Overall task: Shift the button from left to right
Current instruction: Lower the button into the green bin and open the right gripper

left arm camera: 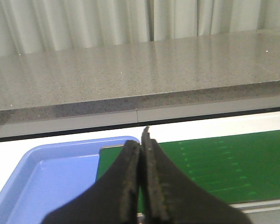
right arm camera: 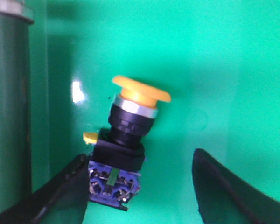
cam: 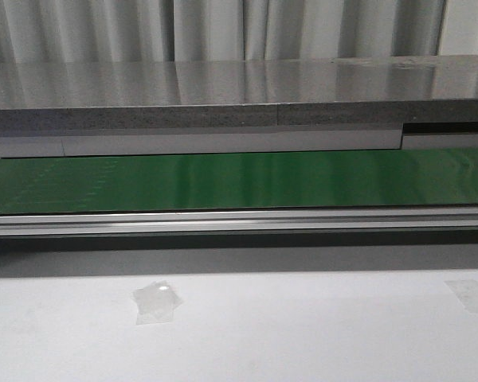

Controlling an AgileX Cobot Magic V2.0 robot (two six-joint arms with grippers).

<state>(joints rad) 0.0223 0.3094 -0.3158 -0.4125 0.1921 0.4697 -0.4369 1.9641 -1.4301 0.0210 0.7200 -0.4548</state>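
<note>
The button [right arm camera: 130, 126] lies on its side on the green belt [right arm camera: 214, 70] in the right wrist view. It has an orange-yellow mushroom cap, a black body, a blue contact block and a small yellow tab. My right gripper [right arm camera: 141, 157] is open around it; one finger [right arm camera: 65, 191] is right against the blue block, the other finger [right arm camera: 224, 186] stands well apart. My left gripper [left arm camera: 142, 140] is shut and empty, above the edge of a blue tray [left arm camera: 51, 172] and the belt's end [left arm camera: 224, 158]. Neither gripper nor the button shows in the front view.
The green belt [cam: 239, 181] runs across the front view behind a metal rail [cam: 239, 221]. A grey stone counter [cam: 223, 87] lies behind it. Two bits of clear tape [cam: 158, 302] lie on the white table. A dark roller [right arm camera: 9, 116] stands beside the button.
</note>
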